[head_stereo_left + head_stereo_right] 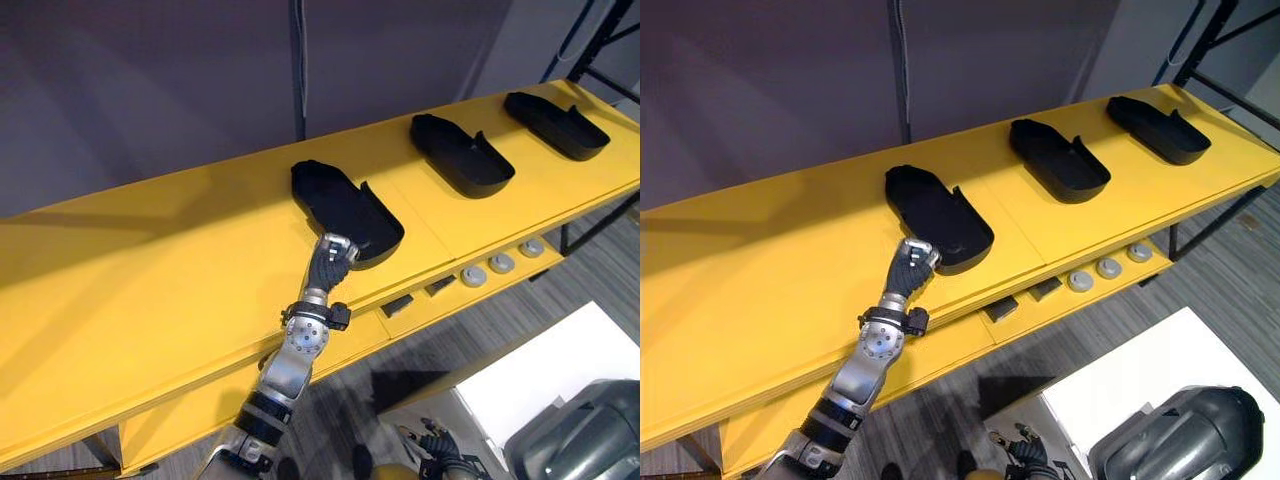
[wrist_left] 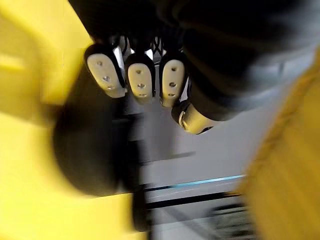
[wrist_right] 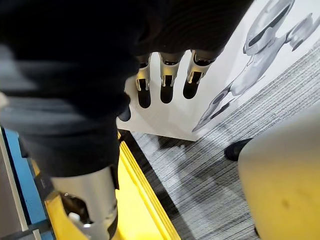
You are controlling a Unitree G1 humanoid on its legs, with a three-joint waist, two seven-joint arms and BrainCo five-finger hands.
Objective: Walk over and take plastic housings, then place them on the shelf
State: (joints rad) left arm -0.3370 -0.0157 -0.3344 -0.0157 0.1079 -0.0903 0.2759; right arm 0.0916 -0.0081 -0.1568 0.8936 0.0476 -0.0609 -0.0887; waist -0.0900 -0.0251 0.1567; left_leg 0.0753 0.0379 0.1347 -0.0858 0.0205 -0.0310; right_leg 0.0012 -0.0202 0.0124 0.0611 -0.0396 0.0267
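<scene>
**Left hand meeting the first of three housings on the yellow shelf**

The yellow shelf (image 1: 150,290) is running from the near left to the far right in front of a dark wall (image 1: 150,90). The left hand (image 1: 333,257) is reaching up over the shelf's front edge and touching the near, rounded end of the first housing (image 1: 345,205). This is a black plastic shell lying hollow side up on the shelf top. Whether the hand is clamping that rim or only resting against it cannot be told.

Further right, the second housing (image 1: 460,150) is lying well apart from the first. The third housing (image 1: 555,122) is lying beyond it, near the shelf's far end. Both are untouched and turned the same way.

Below the top board, a lower ledge (image 1: 425,298) is carrying two small dark blocks (image 1: 398,305) and three grey discs (image 1: 502,263) in a row.

The right hand (image 3: 167,75) is hanging low with its fingers straight and slightly apart, holding nothing. It is hanging beside a white box standing on the grey carpet (image 3: 210,170).
</scene>
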